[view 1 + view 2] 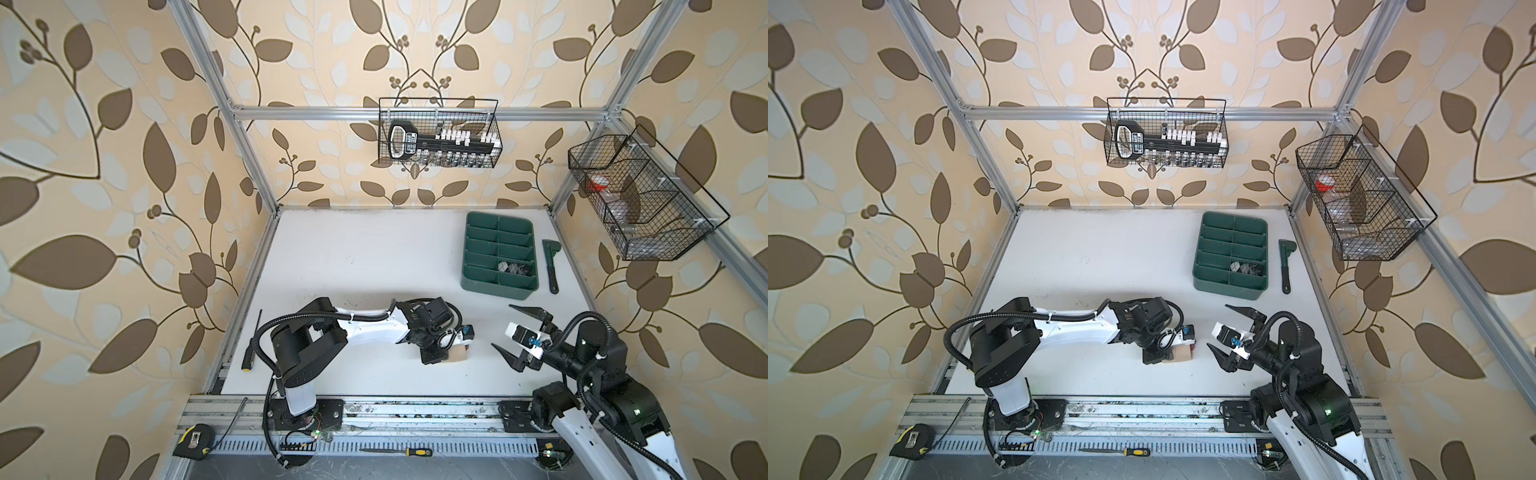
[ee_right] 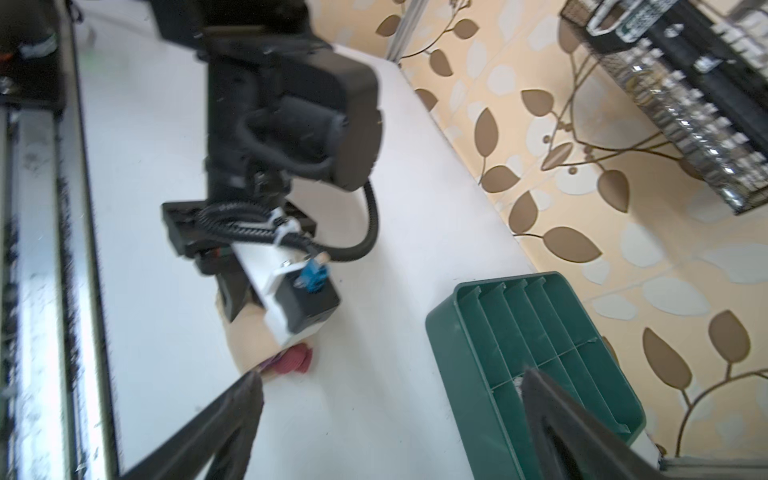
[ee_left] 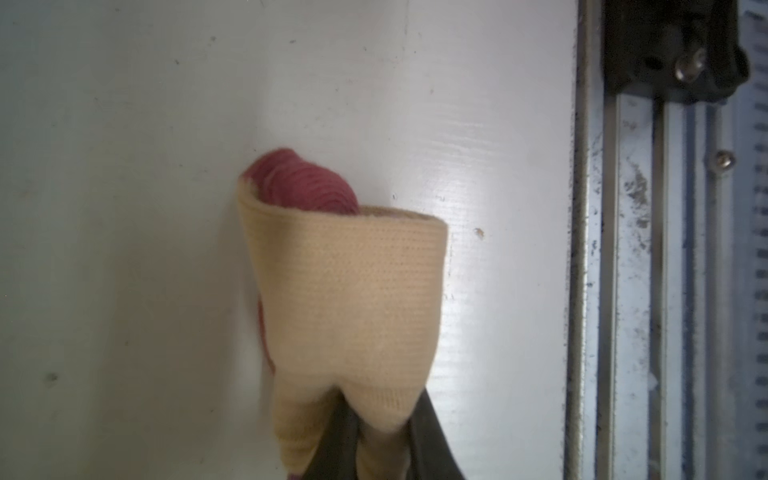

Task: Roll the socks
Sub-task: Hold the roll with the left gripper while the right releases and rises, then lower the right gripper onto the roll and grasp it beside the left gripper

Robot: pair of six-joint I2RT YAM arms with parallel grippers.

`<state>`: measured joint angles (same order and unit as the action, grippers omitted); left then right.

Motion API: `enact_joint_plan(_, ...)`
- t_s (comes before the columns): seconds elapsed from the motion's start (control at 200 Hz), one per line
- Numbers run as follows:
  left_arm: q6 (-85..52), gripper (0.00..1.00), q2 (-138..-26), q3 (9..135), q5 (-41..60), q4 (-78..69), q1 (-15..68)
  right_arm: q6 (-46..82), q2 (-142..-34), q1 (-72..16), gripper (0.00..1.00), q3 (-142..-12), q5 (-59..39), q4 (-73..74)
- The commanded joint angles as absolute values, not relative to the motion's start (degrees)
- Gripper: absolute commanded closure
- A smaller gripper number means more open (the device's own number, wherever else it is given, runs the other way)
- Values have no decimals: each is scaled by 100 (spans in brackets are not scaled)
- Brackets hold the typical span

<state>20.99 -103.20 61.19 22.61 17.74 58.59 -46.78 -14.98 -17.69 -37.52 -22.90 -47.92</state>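
White table (image 1: 353,257): bears some items.
Green divider tray (image 1: 494,289): far right of table.
Right gripper (image 1: 501,325): jaws spread wide, empty, just right of the roll.
Left gripper (image 3: 380,397): clenched on beige sock (image 3: 353,291), which is rolled with a maroon end showing, at the table's near middle.
Black argyle sock (image 1: 513,268): in a near-right tray compartment.

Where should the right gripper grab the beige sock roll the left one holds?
Probably the free end of the beige sock, where maroon fabric bulges out, opposite where the left gripper pinches it. Come from the side of the right gripper, open jaws straddling the roll: that end faces it.
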Motion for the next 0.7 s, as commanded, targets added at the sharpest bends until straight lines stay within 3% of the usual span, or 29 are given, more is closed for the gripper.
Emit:
enact_joint_plan(0.0, 1617, 83, -10898, 5930, 2979, 2645, 5737, -5817, -1603, -2123, 4, -3765, -2154, -5958)
enact_joint_plan(0.295, 1462, 83, -11109, 6040, 3142, 2712, 5581, -4784, -1955, -3773, 21, -3228, -1354, -5437)
enact_joint_plan(0.545, 1424, 83, -11109, 6012, 3146, 2669, 5521, -4126, -3335, -6395, 20, -2769, 498, -4161)
enact_joint_plan(0.695, 1467, 83, -11109, 5994, 3117, 2689, 5515, -4074, -4153, -6654, 20, -2423, 881, -3046)
